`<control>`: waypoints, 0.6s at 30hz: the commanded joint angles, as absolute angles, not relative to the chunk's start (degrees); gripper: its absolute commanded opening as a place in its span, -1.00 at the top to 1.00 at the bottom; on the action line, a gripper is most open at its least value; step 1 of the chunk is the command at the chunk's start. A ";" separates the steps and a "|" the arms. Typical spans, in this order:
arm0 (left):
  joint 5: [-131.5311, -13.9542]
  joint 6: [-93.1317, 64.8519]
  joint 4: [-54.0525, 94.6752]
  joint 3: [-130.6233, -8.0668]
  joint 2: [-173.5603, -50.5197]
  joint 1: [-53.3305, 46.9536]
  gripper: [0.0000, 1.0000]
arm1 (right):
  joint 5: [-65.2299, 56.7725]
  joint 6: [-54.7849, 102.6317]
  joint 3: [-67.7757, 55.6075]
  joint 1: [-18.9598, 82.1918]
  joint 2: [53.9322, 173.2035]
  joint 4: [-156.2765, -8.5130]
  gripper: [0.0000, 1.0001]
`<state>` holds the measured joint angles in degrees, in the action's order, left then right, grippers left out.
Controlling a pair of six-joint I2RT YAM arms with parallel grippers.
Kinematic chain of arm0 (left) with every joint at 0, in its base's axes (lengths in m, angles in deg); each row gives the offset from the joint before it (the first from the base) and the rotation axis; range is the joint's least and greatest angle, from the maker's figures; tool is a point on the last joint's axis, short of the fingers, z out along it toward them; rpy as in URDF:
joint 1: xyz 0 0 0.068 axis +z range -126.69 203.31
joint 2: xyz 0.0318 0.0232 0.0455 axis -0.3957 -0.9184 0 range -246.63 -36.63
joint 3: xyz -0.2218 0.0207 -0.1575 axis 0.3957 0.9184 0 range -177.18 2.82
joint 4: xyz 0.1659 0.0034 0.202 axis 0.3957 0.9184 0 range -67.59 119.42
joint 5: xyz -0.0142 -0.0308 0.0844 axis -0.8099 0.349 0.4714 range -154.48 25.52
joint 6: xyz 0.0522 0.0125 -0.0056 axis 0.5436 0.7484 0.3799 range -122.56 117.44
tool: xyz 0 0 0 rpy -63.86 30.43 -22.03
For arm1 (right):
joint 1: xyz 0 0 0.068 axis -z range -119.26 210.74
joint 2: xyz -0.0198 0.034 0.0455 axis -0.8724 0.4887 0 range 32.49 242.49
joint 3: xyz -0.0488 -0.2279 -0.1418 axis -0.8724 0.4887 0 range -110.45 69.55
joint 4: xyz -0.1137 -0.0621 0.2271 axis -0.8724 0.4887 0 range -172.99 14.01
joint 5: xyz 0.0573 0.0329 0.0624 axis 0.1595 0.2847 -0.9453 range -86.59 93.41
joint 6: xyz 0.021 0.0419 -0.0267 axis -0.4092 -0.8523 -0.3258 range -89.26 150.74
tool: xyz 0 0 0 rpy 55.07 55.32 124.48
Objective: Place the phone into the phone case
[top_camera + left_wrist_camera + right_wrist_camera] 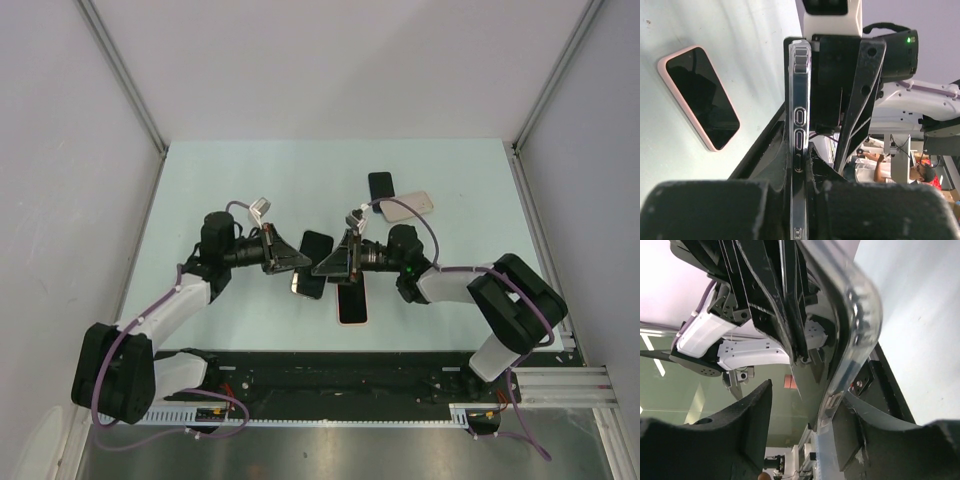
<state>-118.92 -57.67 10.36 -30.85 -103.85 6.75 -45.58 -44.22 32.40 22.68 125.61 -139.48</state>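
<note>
Nearest, low centre of the top view: a pink phone lies flat on the table, screen up. It is already in a pink shell, so likely not the target. Just above it the arms meet mid-frame with the case held off the table, broad face up. Left gripper: pads pressed onto the case from both sides, a firm pinch near the middle of one long side. Right gripper: fingers spread. Its wrist view shows the clear rim against one finger with a gap to the other, so no clamp there. The held item looks dark from above; can't tell if a phone already sits inside or if that's gripper seen through clear plastic. Far side, upper centre of the top view: black phone flat on the table, just beside a pale slab, well apart from both grippers. Read: the step is positioning or regrasping the case between the arms; insertion not confirmed. Next move probably needs the right fingers to close on the free side, or to fetch the black phone, with the case held square so a corner seats first.
</note>
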 commanded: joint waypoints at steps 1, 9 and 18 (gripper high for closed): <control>-116.34 -59.25 7.74 -33.12 -101.76 6.79 1.00 | -44.40 -44.84 34.74 19.79 123.45 -143.97 -0.07; -113.26 -60.92 6.59 -32.86 -100.18 7.40 1.00 | -42.73 -47.13 37.47 19.17 122.84 -147.76 0.19; -111.15 -52.31 13.97 -33.47 -100.53 7.49 1.00 | -41.06 -48.36 37.56 19.43 121.70 -147.94 1.00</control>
<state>-114.04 -59.84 11.30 -31.24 -101.84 7.34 -42.91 -46.82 37.82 19.36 124.56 -144.18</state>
